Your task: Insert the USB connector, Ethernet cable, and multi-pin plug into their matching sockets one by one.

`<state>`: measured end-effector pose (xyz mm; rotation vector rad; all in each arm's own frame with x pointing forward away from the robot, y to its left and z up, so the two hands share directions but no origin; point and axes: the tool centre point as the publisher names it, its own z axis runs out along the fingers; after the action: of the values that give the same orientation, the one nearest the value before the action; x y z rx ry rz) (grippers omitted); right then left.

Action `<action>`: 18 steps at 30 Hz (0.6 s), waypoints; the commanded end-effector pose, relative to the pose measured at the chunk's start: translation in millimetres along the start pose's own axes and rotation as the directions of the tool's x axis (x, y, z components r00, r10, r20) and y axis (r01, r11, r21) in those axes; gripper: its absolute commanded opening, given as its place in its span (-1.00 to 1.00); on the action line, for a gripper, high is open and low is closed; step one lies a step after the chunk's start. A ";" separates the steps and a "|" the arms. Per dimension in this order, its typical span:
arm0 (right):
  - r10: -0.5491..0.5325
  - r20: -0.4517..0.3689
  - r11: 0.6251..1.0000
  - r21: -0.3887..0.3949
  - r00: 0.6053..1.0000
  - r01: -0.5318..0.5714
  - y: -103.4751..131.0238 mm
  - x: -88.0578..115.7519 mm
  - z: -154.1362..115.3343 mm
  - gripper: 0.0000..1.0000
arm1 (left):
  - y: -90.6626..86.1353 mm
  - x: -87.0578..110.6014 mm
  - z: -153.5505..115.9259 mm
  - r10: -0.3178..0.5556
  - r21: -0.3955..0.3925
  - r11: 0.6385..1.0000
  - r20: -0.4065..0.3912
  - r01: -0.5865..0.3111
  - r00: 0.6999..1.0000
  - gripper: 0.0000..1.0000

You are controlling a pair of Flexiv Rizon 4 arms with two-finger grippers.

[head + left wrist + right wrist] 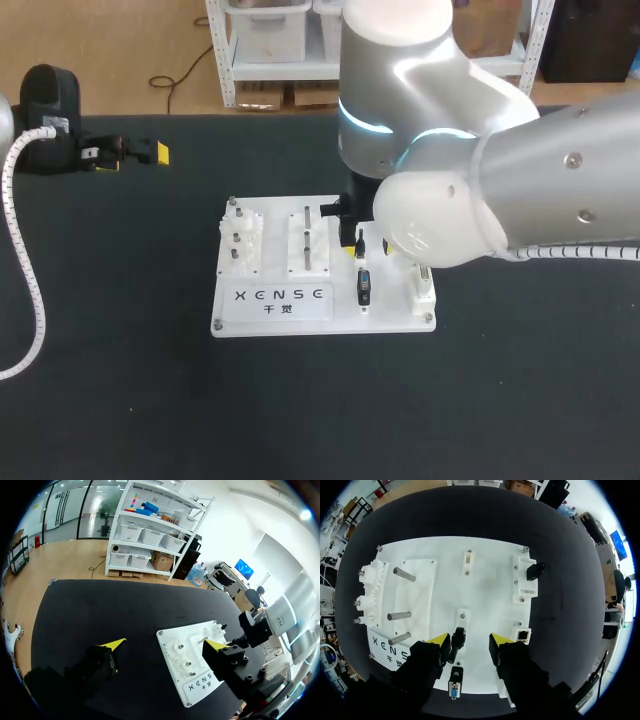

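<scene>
From above, the white board is seen mid-table, under the right arm. From the left wrist, the left gripper is seen wide open and empty. From the right wrist, the right gripper is seen open around a small black plug on the board, not squeezed. The plug is judged light and hard, best held by its sides. Board print is left unread.

Black table; white socket board flat mid-table, corners seemingly screwed.
</scene>
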<state>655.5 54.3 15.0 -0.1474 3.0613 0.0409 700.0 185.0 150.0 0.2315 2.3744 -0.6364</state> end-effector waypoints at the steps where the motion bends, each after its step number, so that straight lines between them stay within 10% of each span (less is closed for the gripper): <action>1: 0.000 -0.001 1.000 0.000 1.000 0.000 1.5 -3.2 -1.3 0.00 | 0.0 0.0 0.0 0.000 0.000 1.000 0.000 0.000 1.000 1.00; 18: 0.007 0.008 1.000 0.005 1.000 -0.007 1.9 -5.1 -1.3 -0.40 | 0.0 0.0 0.0 0.000 0.000 1.000 0.000 0.000 1.000 1.00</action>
<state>660.2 57.5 17.4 -0.1370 3.0544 0.0370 700.0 185.0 150.0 0.2315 2.3744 -0.6364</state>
